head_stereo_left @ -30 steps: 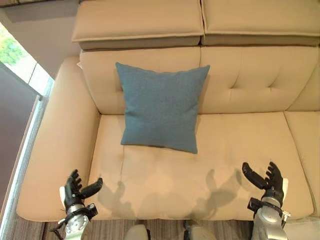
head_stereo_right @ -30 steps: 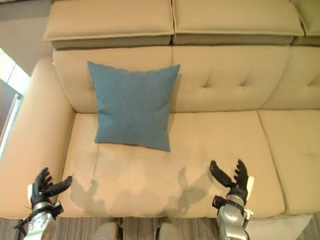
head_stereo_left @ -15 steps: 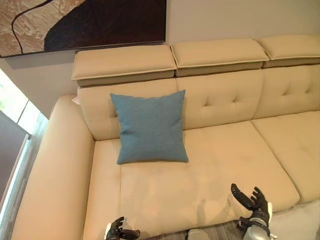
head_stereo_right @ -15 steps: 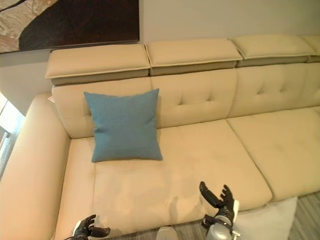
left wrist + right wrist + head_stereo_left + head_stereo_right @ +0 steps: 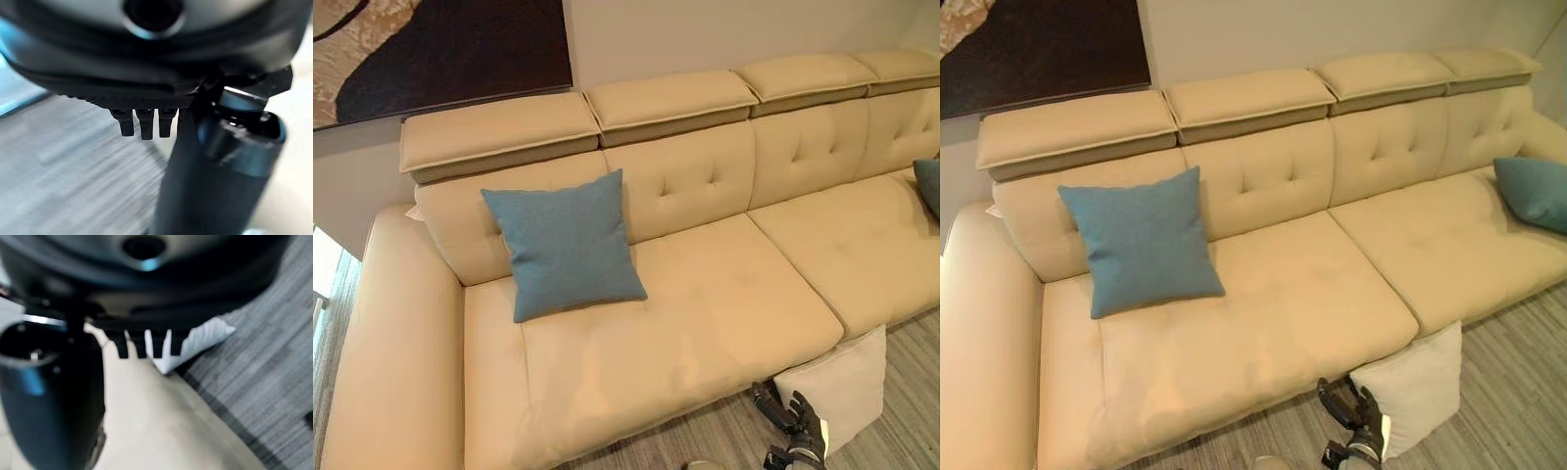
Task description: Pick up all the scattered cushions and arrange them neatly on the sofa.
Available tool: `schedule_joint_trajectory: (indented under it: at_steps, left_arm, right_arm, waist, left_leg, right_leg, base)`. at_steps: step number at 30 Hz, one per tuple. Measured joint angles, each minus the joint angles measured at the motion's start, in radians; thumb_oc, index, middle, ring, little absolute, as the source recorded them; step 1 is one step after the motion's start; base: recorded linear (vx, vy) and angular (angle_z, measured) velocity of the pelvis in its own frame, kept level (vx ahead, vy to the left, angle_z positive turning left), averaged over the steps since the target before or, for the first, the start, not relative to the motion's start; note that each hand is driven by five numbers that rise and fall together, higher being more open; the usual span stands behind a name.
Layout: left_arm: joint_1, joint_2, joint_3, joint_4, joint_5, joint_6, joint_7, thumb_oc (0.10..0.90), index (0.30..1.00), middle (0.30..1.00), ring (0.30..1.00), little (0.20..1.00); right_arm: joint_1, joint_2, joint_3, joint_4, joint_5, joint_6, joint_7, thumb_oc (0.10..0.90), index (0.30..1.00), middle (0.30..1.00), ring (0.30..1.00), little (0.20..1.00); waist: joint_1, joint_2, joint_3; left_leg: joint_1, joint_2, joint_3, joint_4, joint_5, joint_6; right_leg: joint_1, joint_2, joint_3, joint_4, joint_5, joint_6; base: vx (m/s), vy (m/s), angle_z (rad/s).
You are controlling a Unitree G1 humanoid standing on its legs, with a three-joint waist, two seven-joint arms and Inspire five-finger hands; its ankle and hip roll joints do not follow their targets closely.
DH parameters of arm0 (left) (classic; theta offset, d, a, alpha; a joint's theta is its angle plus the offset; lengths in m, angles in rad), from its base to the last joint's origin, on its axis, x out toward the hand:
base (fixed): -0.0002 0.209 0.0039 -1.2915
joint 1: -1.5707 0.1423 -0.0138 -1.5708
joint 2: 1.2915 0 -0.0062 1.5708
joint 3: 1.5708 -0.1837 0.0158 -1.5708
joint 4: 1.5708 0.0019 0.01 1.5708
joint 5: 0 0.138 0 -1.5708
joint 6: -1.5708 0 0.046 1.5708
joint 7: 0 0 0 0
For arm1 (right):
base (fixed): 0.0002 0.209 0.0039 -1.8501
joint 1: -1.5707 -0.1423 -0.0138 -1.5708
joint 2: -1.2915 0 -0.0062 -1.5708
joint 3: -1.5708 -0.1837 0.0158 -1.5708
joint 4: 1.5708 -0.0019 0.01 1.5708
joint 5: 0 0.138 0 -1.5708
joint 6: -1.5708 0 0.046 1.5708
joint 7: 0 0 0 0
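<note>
A blue cushion (image 5: 563, 245) leans upright against the backrest at the left end of the beige sofa (image 5: 724, 294). A white cushion (image 5: 837, 387) stands on the floor against the sofa's front edge. A second blue cushion (image 5: 1536, 191) lies on the seat at the far right. My right hand (image 5: 795, 423) hovers low over the floor just left of the white cushion, open and holding nothing. In the right wrist view its straight fingers (image 5: 146, 343) point toward the white cushion (image 5: 190, 345). My left hand (image 5: 142, 123) is open over the floor and holds nothing.
Grey striped flooring (image 5: 1508, 392) runs along the sofa's front. A dark framed picture (image 5: 440, 49) hangs on the wall behind the headrests. The left armrest (image 5: 391, 333) is broad and rounded.
The camera has swung right and back, bringing the white cushion and the second blue cushion into view. The right hand now sits over the floor beside the white cushion. The left hand has left the eye views.
</note>
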Motion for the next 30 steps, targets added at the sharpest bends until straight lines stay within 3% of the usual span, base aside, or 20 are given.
schedule_joint_trajectory:
  at_steps: [1,2,3,4,5,6,7,8,10,12,13,14,15,20,24,25,27,28,29,30]
  left_arm:
    - [0.017,0.0,-0.025,-0.002,0.026,0.004,-0.01,0.8,0.9,0.9,0.9,0.9]
    - [0.017,-0.002,-0.025,-0.004,0.033,0.012,-0.016,0.8,0.9,0.9,0.9,0.9]
    - [0.034,-0.013,-0.021,-0.025,0.042,0.018,-0.018,0.8,0.9,0.9,0.9,0.9]
    - [0.03,-0.016,-0.025,-0.043,0.046,0.017,-0.018,0.8,0.9,0.9,0.9,0.9]
    - [0.027,-0.01,-0.028,-0.066,0.05,0.011,-0.016,0.8,0.9,0.9,0.9,0.9]
    - [0.026,0.019,-0.058,-0.087,0.051,0.018,-0.017,0.8,0.9,0.9,0.9,0.9]
    - [0.043,0.046,-0.078,-0.098,0.052,0.015,-0.015,0.8,0.9,0.9,0.9,0.9]
    - [0.041,0.072,-0.098,-0.093,0.053,0.015,-0.016,0.8,0.9,0.9,0.9,0.9]
    - [0.01,0.073,-0.106,-0.096,0.065,0.015,-0.012,0.8,0.9,0.9,0.9,0.9]
    - [-0.006,0.073,-0.161,-0.103,0.107,0.012,0.004,0.8,0.9,0.9,0.9,0.9]
    - [-0.017,0.056,-0.165,-0.112,0.11,0.011,0.003,0.8,0.9,0.9,0.9,0.9]
    - [-0.018,0.031,-0.171,-0.122,0.111,0.011,0.004,0.8,0.9,0.9,0.9,0.9]
    - [-0.017,0.016,-0.172,-0.131,0.111,0.011,0.005,0.8,0.9,0.9,0.9,0.9]
    - [-0.044,0.059,-0.252,-0.143,0.15,0.019,0.011,0.8,0.9,0.9,0.9,0.9]
    - [-0.047,0.06,-0.255,-0.137,0.169,0.02,0.011,0.8,0.9,0.9,0.9,0.9]
    - [-0.047,0.062,-0.266,-0.137,0.169,0.019,0.013,0.8,0.9,0.9,0.9,0.9]
    - [-0.046,0.065,-0.289,-0.135,0.166,0.019,0.041,0.8,0.9,0.9,0.9,0.9]
    - [-0.053,0.065,-0.291,-0.138,0.168,0.017,0.049,0.8,0.9,0.9,0.9,0.9]
    - [-0.065,0.067,-0.299,-0.137,0.169,0.02,0.053,0.8,0.9,0.9,0.9,0.9]
    - [-0.067,0.053,-0.296,-0.143,0.168,0.018,0.049,0.8,0.9,0.9,0.9,0.9]
  right_arm:
    - [-0.037,-0.014,0.026,0.001,-0.012,0.0,0.01,0.8,0.9,0.9,0.9,0.9]
    - [-0.067,-0.017,0.027,-0.003,-0.022,-0.003,0.01,0.8,0.9,0.9,0.9,0.9]
    - [-0.081,-0.026,0.024,0.003,-0.025,-0.002,0.006,0.8,0.9,0.9,0.9,0.9]
    - [-0.096,-0.034,0.022,0.012,-0.029,0.003,0.006,0.8,0.9,0.9,0.9,0.9]
    - [-0.089,-0.033,0.029,0.01,-0.034,0.007,0.008,0.8,0.9,0.9,0.9,0.9]
    - [-0.083,-0.028,0.046,0.009,-0.037,0.014,0.008,0.8,0.9,0.9,0.9,0.9]
    - [-0.074,-0.013,0.065,0.006,-0.04,0.015,0.008,0.8,0.9,0.9,0.9,0.9]
    - [-0.079,0.006,0.081,-0.009,-0.044,0.013,0.008,0.8,0.9,0.9,0.9,0.9]
    - [-0.081,0.006,0.088,-0.03,-0.049,0.01,0.007,0.8,0.9,0.9,0.9,0.9]
    - [-0.093,-0.012,0.088,-0.031,-0.057,0.01,0.007,0.8,0.9,0.9,0.9,0.9]
    - [-0.093,-0.026,0.087,-0.031,-0.063,0.009,0.006,0.8,0.9,0.9,0.9,0.9]
    - [-0.087,-0.064,0.085,-0.032,-0.069,0.009,0.002,0.8,0.9,0.9,0.9,0.9]
    - [-0.074,-0.079,0.085,-0.022,-0.073,0.015,0.003,0.8,0.9,0.9,0.9,0.9]
    - [0.013,-0.071,0.135,-0.037,-0.088,0.019,0.006,0.8,0.9,0.9,0.9,0.9]
    - [0.015,-0.058,0.147,-0.036,-0.088,0.018,0.006,0.8,0.9,0.9,0.9,0.9]
    - [0.015,-0.057,0.154,-0.034,-0.088,0.017,0.006,0.8,0.9,0.9,0.9,0.9]
    - [-0.008,-0.05,0.188,-0.013,-0.093,0.014,0.013,0.8,0.9,0.9,0.9,0.9]
    - [-0.021,-0.048,0.202,-0.018,-0.096,0.014,0.009,0.8,0.9,0.9,0.9,0.9]
    - [-0.033,-0.056,0.215,-0.022,-0.104,0.013,0.01,0.8,0.9,0.9,0.9,0.9]
    - [-0.042,-0.061,0.216,-0.021,-0.11,0.013,0.011,0.8,0.9,0.9,0.9,0.9]
  waist:
    - [0.026,-0.009,-0.004]
    - [0.026,-0.003,-0.007]
    - [0.041,0.03,-0.037]
    - [0.053,0.053,-0.032]
    - [0.06,0.039,-0.033]
    - [0.069,0.02,-0.037]
    - [0.083,-0.013,-0.06]
    - [0.092,-0.052,-0.078]
    - [0.086,-0.07,-0.079]
    - [0.073,-0.07,-0.07]
    - [0.063,-0.041,-0.063]
    - [0.051,0.005,-0.059]
    - [0.049,0.027,-0.055]
    - [-0.017,0.005,-0.026]
    - [-0.035,0.01,-0.011]
    - [-0.038,0.008,-0.008]
    - [-0.023,-0.002,0.012]
    - [-0.004,-0.029,0.024]
    - [0.01,-0.034,0.027]
    - [0.012,-0.034,0.027]
  left_leg:
    - [-0.008,-0.02,-0.002,-0.035,-0.016,0.024]
    - [-0.015,-0.031,-0.014,-0.056,0.0,0.039]
    - [0.001,0.017,0.021,-0.117,0.055,0.046]
    - [0.003,0.05,0.066,-0.116,0.07,0.007]
    - [0.011,0.053,0.086,-0.108,0.067,0.008]
    - [0.023,0.056,0.121,-0.097,0.056,-0.01]
    - [0.038,0.047,0.163,-0.098,0.055,-0.015]
    - [0.039,0.036,0.194,-0.087,0.054,-0.017]
    - [0.01,0.051,0.234,-0.003,0.047,-0.022]
    - [-0.048,0.06,0.237,0.1,-0.002,-0.023]
    - [-0.05,0.039,0.224,0.064,-0.006,-0.015]
    - [-0.05,0.014,0.215,-0.011,0.015,-0.008]
    - [-0.027,0.023,0.216,-0.036,0.06,-0.033]
    - [-0.021,0.054,0.224,0.003,0.067,-0.031]
    - [-0.005,0.089,0.24,0.032,0.068,-0.03]
    - [-0.001,0.092,0.234,0.045,0.07,-0.03]
    - [-0.014,0.115,0.105,0.153,0.078,-0.018]
    - [-0.04,0.11,0.04,0.199,0.068,-0.021]
    - [-0.044,0.074,-0.055,0.174,0.025,-0.067]
    - [-0.052,0.019,-0.132,0.126,0.006,-0.058]
  right_leg:
    - [-0.002,0.017,-0.005,-0.085,0.019,-0.016]
    - [-0.001,0.037,0.001,-0.153,0.041,-0.016]
    - [0.037,0.047,-0.075,-0.272,0.016,0.066]
    - [0.022,0.022,-0.19,-0.177,-0.003,0.005]
    - [0.027,-0.033,-0.245,-0.057,-0.024,-0.002]
    - [0.021,-0.093,-0.263,0.089,-0.077,0.016]
    - [0.022,-0.127,-0.258,0.133,-0.072,0.009]
    - [0.038,-0.136,-0.245,0.09,-0.051,0.027]
    - [0.086,-0.1,-0.228,-0.04,-0.053,-0.003]
    - [0.134,-0.086,-0.176,-0.177,-0.029,-0.023]
    - [0.138,-0.078,-0.165,-0.192,-0.014,-0.026]
    - [0.138,-0.062,-0.157,-0.192,-0.012,-0.027]
    - [0.135,-0.043,-0.136,-0.193,-0.015,-0.021]
    - [0.171,-0.006,-0.103,-0.269,0.011,-0.029]
    - [0.199,0.032,-0.044,-0.337,0.047,-0.056]
    - [0.201,0.038,-0.034,-0.342,0.05,-0.06]
    - [0.192,0.052,0.016,-0.313,0.057,-0.083]
    - [0.193,0.037,0.062,-0.312,0.059,-0.098]
    - [0.182,0.033,0.133,-0.318,0.064,-0.108]
    - [0.17,0.031,0.192,-0.328,0.078,-0.117]
  base:
    - [-0.11,-0.103,-1.44]
    - [-0.14,-0.126,-1.38]
    - [-0.16,-0.135,-0.96]
    - [-0.2,-0.142,-0.84]
    - [-0.19,-0.166,-0.75]
    - [-0.15,-0.174,-0.88]
    - [-0.13,-0.216,-1.08]
    - [-0.11,-0.261,-1.14]
    - [-0.1,-0.276,-0.69]
    - [-0.1,-0.239,-0.5]
    - [-0.12,-0.296,-0.5]
    - [-0.11,-0.273,-0.58]
    - [-0.11,-0.281,-0.51]
    - [-0.12,-0.244,-0.26]
    - [-0.08,-0.191,-0.52]
    - [-0.2,-0.332,-0.59]
    - [-0.16,-0.272,-1.04]
    - [0.01,-0.137,-1.34]
    - [0.03,-0.158,-1.55]
    - [0.03,-0.098,-1.58]
